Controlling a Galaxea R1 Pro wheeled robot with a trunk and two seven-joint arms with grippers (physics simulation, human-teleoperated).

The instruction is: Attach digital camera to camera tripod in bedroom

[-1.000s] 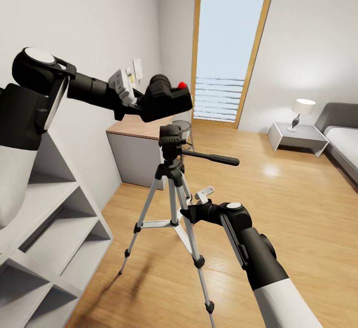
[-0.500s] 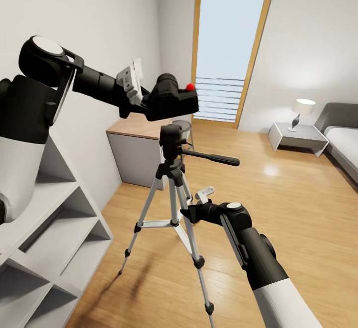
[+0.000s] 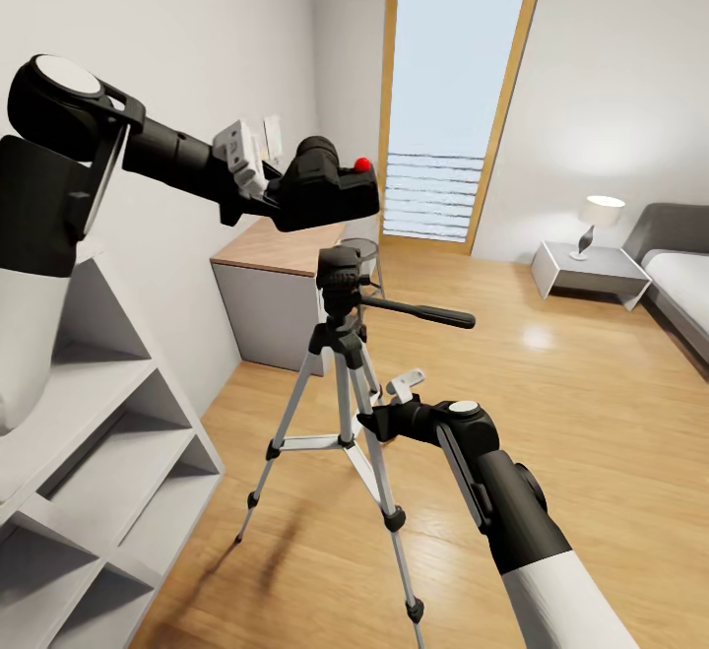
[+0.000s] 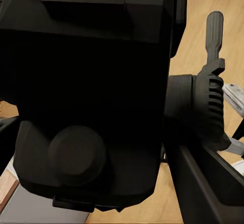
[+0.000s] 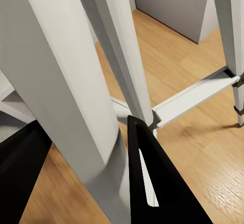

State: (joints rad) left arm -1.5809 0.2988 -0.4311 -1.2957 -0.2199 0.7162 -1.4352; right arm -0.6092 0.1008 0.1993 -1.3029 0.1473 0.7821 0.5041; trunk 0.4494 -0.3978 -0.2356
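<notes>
I am gripping the digital camera (image 3: 325, 191) in my left gripper (image 3: 286, 198) above the camera tripod (image 3: 340, 354), my right gripper (image 3: 372, 421) clasping a tripod leg

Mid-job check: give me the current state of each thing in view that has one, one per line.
digital camera: held in the air above the tripod head, not mounted.
camera tripod: upright, legs spread on the floor, head bare.
left gripper: shut on the digital camera.
right gripper: by the tripod legs, a leg between its fingers; grip unclear.
lamp: lit.
</notes>
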